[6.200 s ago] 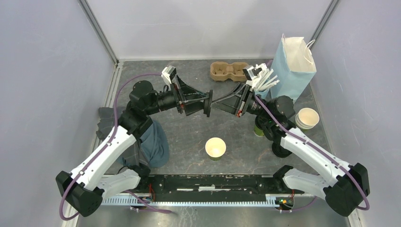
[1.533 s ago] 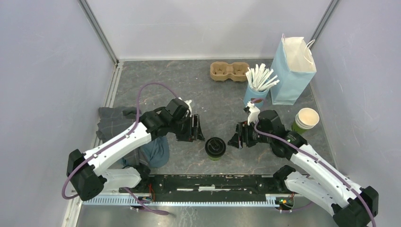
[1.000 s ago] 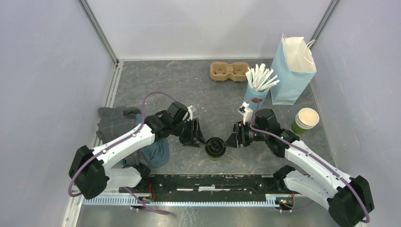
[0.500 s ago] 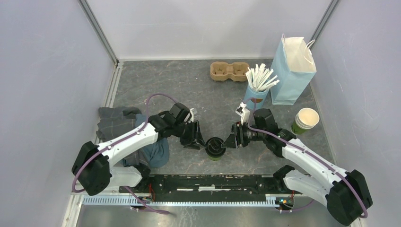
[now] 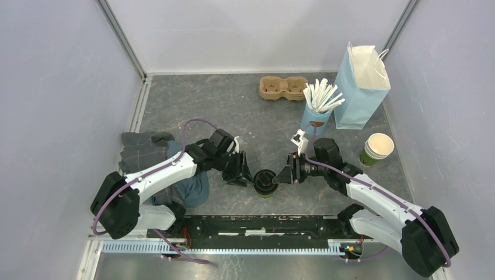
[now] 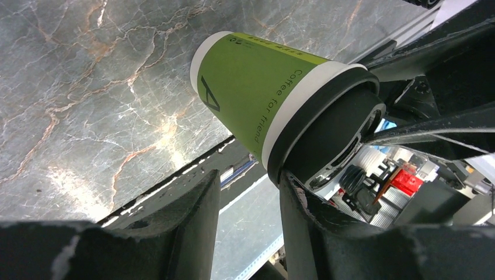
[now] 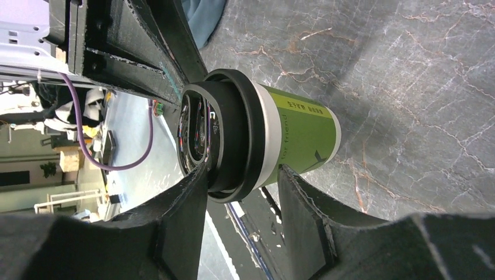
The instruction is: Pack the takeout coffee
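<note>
1. The takeout coffee (image 5: pixel 265 182) is standing between your left gripper (image 5: pixel 246 174) and right gripper (image 5: pixel 285 174).
2. Left jaws are gaping beside its lid (image 6: pixel 327 134).
3. Right jaws are straddling it; clamped or not, you cannot tell.

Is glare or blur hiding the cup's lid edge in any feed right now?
Left wrist: cup sharp, print readable, glare patches on the table only. Right wrist: lid crisp, room beyond it partly washed out. Top: even light, but the lid is small and dark, edge hard to read.
</note>
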